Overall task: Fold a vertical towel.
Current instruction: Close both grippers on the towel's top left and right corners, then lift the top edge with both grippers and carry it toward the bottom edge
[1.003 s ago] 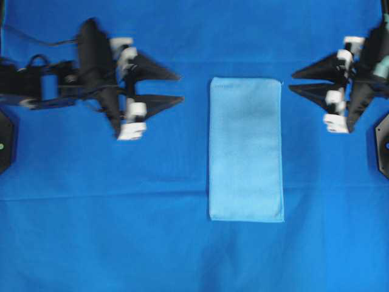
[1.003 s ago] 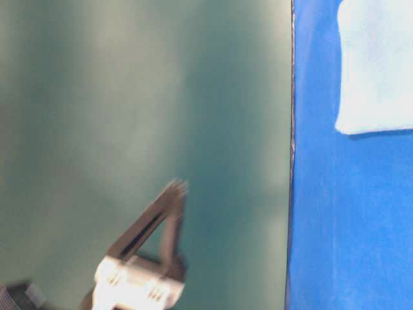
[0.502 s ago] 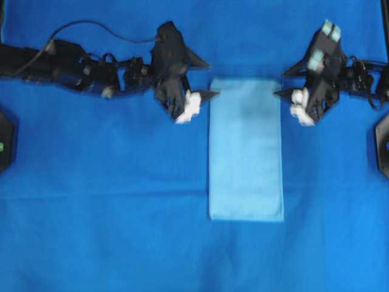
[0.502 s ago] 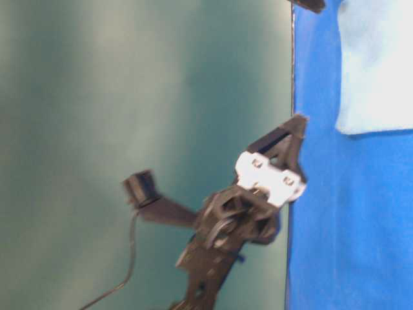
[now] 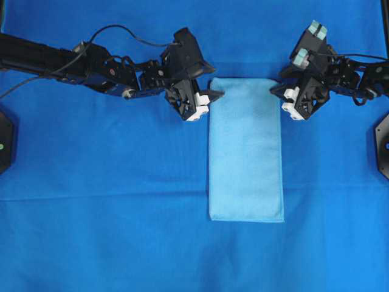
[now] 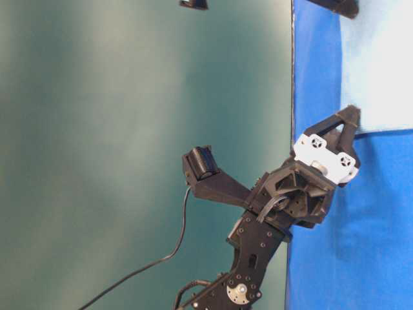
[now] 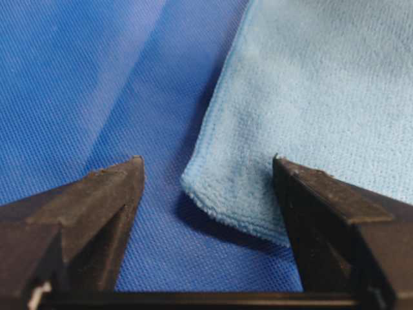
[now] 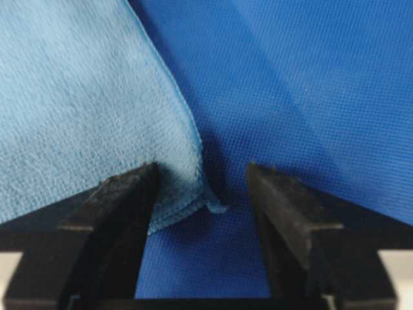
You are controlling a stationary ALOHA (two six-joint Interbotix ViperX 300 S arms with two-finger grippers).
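Risk of pinching the dark sheet (image 5: 91, 201) along with the towel (image 5: 246, 152), or catching one layer only, since each corner lies flat between spread jaws. Left claw (image 7: 206, 174) wide open, straddling the towel's upper-left corner; right claw (image 8: 201, 177) wide open around the upper-right corner. Both arms reaching in from the upper sides of the overhead view, tipped downward. Towel lying lengthwise, mid-frame.

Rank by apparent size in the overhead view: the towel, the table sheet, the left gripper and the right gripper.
1. table sheet, fills the view.
2. towel.
3. left gripper and right gripper: they look alike, so I do not rank them.
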